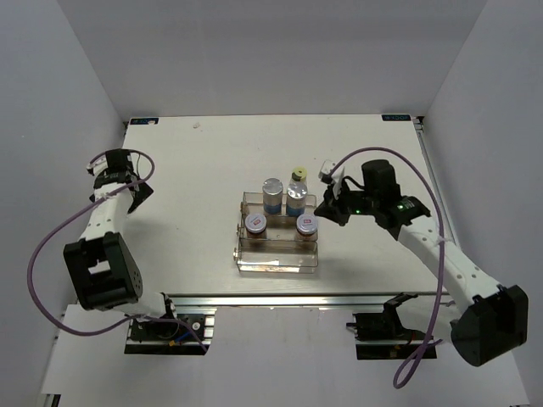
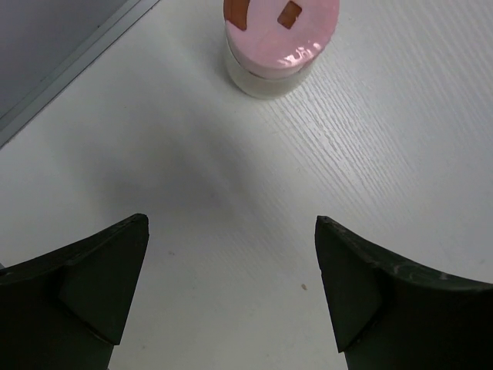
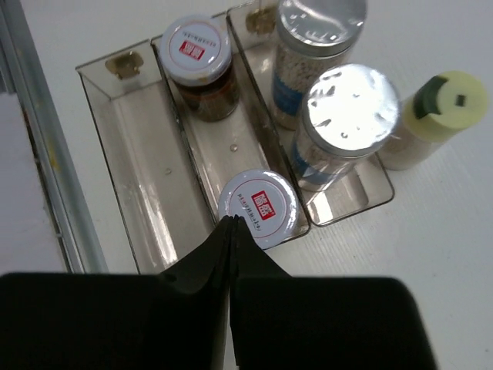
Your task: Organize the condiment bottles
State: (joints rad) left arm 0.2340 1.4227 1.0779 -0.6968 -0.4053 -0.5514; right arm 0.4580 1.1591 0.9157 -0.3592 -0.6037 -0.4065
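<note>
A clear tiered rack (image 1: 278,254) stands mid-table. Its back tier holds two silver-lidded, blue-labelled jars (image 3: 321,23) (image 3: 350,100). The middle tier holds two brown jars with white-red lids (image 3: 196,48) (image 3: 257,208). A bottle with a yellow-green cap (image 3: 447,100) stands on the table just outside the back tier. My right gripper (image 3: 233,222) is shut and empty, its tips over the edge of the nearer white-red lid; in the top view it (image 1: 327,206) sits at the rack's right side. My left gripper (image 2: 231,293) is open and empty above bare table. A pink-capped jar (image 2: 281,31) stands ahead of it.
A grey rail (image 2: 69,62) marks the table's left edge near the pink-capped jar. The rack's front tier (image 3: 139,154) holds nothing. The table's front metal rail (image 3: 46,154) runs close to the rack.
</note>
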